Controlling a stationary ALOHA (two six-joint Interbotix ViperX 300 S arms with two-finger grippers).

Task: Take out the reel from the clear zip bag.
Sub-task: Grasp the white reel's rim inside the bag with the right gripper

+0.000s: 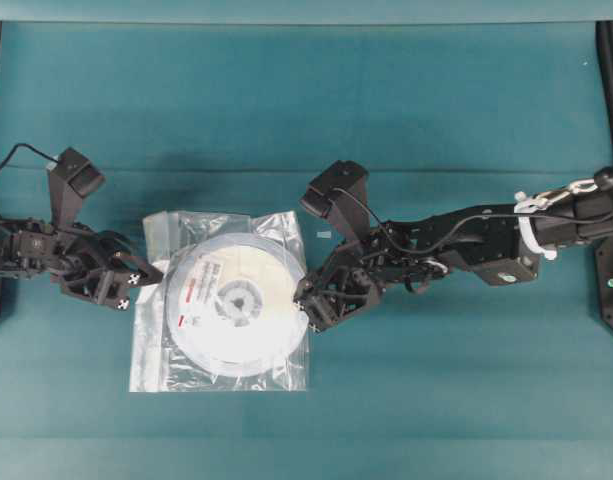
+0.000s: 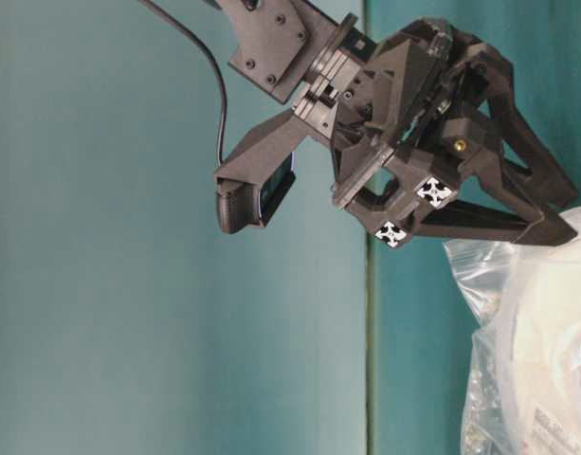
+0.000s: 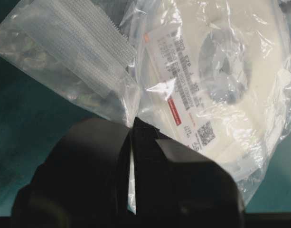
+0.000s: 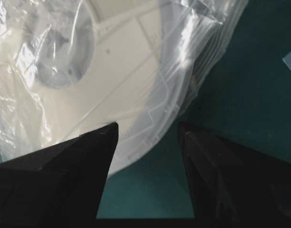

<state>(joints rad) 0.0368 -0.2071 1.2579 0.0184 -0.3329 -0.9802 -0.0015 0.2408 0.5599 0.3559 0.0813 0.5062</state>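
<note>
We counted one reel (image 1: pixel 238 300), one clear zip bag (image 1: pixel 158 345), two hands, left hand (image 1: pixel 151 276) and right hand (image 1: pixel 304 305), on one table (image 1: pixel 306 120).

Bare table (image 1: pixel 386 120) around clear zip bag (image 1: pixel 156 360); both arms flank bag sides.

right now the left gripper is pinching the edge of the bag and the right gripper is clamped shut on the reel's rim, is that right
Not quite. The left gripper is indeed shut on the edge of the clear zip bag, but the right gripper is open, not clamped. The right wrist view shows its two fingers spread apart at the rim of the reel, which lies in the bag, with a gap between them.
</note>
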